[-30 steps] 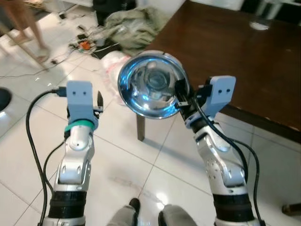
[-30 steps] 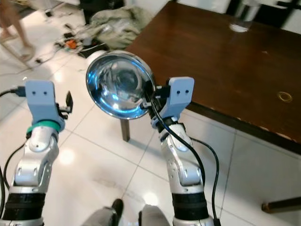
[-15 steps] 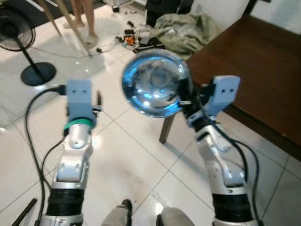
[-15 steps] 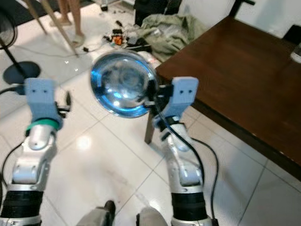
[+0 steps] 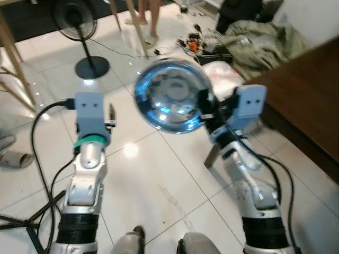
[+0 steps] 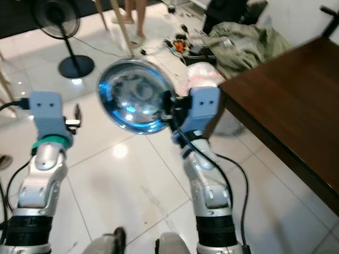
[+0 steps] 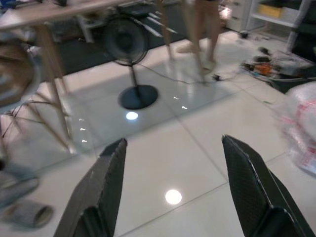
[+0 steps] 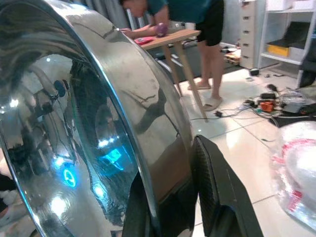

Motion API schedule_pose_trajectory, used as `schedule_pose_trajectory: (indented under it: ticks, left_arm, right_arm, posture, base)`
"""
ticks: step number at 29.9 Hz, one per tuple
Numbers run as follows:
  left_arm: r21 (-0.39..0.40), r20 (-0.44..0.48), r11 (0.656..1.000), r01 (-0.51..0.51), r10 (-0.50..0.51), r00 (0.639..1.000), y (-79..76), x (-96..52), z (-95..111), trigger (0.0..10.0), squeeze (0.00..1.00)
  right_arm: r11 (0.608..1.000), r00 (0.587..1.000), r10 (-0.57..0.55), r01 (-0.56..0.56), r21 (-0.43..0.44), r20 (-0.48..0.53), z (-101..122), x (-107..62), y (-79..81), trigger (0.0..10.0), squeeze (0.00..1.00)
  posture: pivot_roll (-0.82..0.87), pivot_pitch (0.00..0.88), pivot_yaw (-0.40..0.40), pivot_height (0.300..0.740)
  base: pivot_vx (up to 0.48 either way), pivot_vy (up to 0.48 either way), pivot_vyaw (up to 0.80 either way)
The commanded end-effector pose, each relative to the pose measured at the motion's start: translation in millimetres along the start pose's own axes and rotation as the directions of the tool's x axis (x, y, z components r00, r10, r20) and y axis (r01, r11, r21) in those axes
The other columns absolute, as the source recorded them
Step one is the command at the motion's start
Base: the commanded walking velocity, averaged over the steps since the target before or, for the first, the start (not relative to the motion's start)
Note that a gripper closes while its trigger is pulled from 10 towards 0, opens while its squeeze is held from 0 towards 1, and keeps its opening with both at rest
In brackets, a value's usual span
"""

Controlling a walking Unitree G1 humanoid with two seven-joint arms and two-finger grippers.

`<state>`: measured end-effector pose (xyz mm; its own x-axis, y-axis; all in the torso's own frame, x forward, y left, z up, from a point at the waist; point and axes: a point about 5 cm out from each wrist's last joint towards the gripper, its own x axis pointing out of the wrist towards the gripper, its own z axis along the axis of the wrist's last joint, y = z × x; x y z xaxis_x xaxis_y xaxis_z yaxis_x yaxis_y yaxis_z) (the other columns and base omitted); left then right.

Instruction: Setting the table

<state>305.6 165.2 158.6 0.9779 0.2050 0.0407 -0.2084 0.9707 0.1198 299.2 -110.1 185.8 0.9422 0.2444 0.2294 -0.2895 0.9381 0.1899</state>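
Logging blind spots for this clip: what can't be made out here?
- Bowl contents: glare and reflections hide its bottom in the eye views.
- Table top: cut off by the right edge.
- Right gripper's far finger: hidden behind the bowl rim, right wrist view.
- Floor clutter: blurred, too small.

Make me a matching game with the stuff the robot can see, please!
Things:
1. metal bowl
2. fan
3. table
4. left gripper

Where or how:
A. standing on the white floor, far back
B. open, holding nothing
C. dark brown, on the robot's right
D. pinched by its rim in the right gripper

Pairs: 1-D, 2-A, 3-C, 4-B
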Motion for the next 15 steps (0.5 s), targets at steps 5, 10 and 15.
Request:
schedule_pose_trajectory:
  ticks: [5,10,15]
  left_arm:
    - [0.044,-0.033,0.997,-0.057,0.059,0.998,6.8,0.8,-9,10.0,0.0]
    - [0.042,-0.038,0.996,-0.078,0.08,0.996,9.3,3.1,-9,10.0,0.0]
    - [0.029,-0.036,0.997,-0.074,0.075,0.997,7.4,4.4,-8,10.0,0.0]
  right_arm:
    - [1.0,1.0,-0.005,0.005,0.004,-0.006,-2,-0.9,1.6,10.0,0.0]
    - [1.0,1.0,-0.028,0.028,-0.011,-0.012,-3,-0.8,-2.6,10.0,0.0]
    - [0.988,0.998,-0.063,0.06,-0.14,-0.018,-6,-2.6,-20.2,10.0,0.0]
  posture:
    - [-0.18,0.0,0.028,0.74]
    - [-0.19,0.0,0.027,0.74]
    - [-0.19,0.0,0.027,0.74]
  base:
    - [0.103,0.0,0.48]
    - [0.373,0.302,0.0]
    - [0.385,0.286,0.0]
